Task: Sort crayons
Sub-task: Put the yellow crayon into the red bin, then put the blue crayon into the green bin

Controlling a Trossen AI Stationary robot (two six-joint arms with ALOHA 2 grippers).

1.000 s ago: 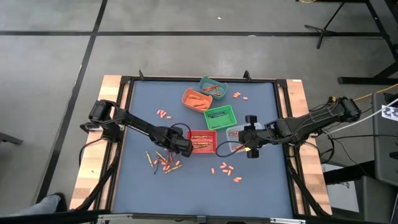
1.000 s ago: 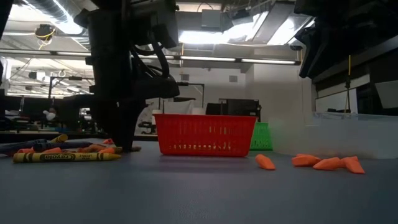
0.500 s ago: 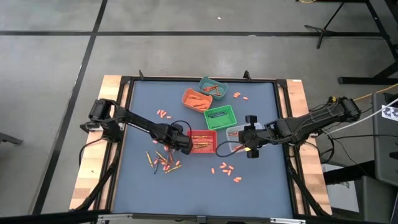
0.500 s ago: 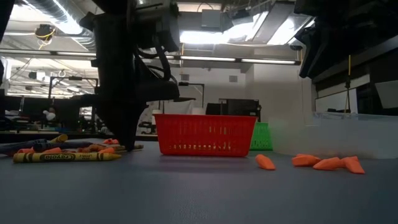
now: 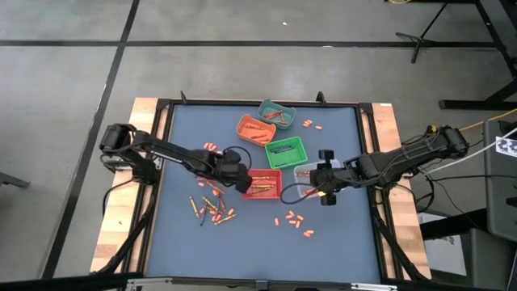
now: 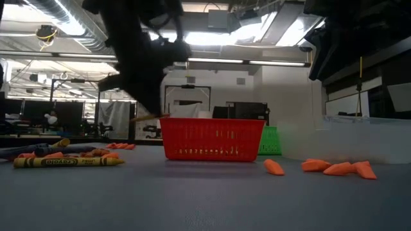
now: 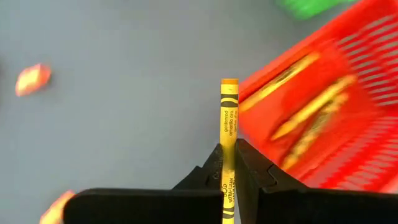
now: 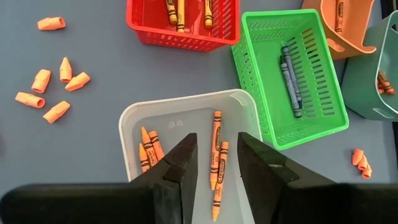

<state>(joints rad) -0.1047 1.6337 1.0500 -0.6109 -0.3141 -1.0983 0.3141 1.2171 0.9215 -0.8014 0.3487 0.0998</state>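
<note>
One yellow crayon (image 7: 229, 140) is pinched between the closed fingers of the left tool (image 5: 240, 179), which hangs just beside the red bin (image 5: 264, 184), at the bin's near edge. To finish this step well, I judge the tool should carry the stick fully over the bin's wall, dip low, and open only once the whole length is above the yellow crayons (image 8: 179, 9) already lying inside; released early, it could tip back onto the counter (image 5: 339, 234).

More loose crayons (image 5: 212, 210) lie in a heap on the counter a little in front and to one side of the left tool, with orange stubs (image 5: 294, 221) scattered beyond the red bin.

Over the white tray (image 8: 134, 127), the right tool (image 8: 216, 167) waits with its fingers spread and nothing between them; orange crayons (image 8: 215, 149) rest below it.

Dark blue-grey matting covers the counter, framed by pale wood. Around it is a concrete floor, and past the counter a workshop with bright ceiling lights.
</note>
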